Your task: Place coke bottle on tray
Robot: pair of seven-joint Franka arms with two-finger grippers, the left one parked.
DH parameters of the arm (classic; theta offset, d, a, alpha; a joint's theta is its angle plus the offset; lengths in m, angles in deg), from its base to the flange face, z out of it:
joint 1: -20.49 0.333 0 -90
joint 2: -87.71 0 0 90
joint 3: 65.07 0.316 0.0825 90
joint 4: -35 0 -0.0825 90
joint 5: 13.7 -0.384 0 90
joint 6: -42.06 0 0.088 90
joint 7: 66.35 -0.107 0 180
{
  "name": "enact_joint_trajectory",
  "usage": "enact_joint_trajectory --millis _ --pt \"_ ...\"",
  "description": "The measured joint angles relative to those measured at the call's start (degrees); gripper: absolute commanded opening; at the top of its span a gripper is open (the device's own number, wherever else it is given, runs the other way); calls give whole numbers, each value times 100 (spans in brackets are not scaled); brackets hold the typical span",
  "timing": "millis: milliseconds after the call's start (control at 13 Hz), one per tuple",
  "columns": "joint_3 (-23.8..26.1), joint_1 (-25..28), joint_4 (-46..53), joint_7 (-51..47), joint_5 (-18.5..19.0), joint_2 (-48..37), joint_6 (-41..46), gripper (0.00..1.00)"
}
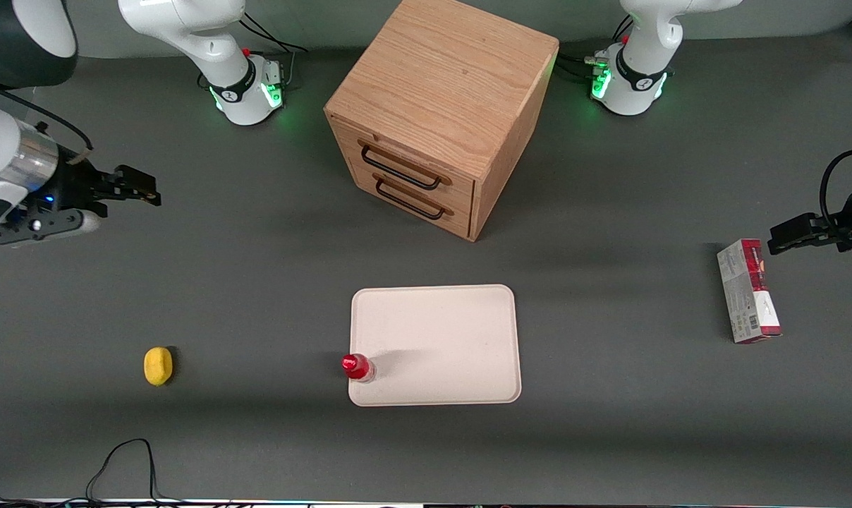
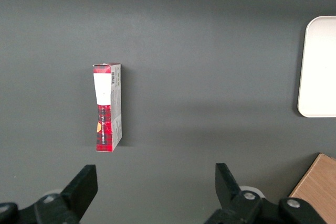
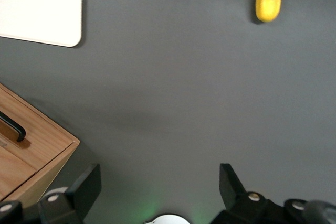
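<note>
Right arm is held level above the bare table at its own end, well clear of the work. Its gripper [image 3: 158, 184] is spread open, holding nothing. The coke bottle [image 1: 357, 367] stands upright on the tray [image 1: 454, 317], at the rim of the corner nearest the lemon [image 1: 158, 366]. Wooden drawer cabinet [image 1: 436, 113] sits farther from the front camera than the tray. A carton box [image 1: 747, 291] lies toward the left arm's end.

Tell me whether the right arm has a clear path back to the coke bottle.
Probably yes: the open gripper hangs over bare table, the coke bottle stands upright on the tray edge, and the lemon lies aside.
</note>
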Motion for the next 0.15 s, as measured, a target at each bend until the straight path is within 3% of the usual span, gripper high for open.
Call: enact_joint_trajectory --millis 154 --pt "-237 166 194 0 0 174 101 100"
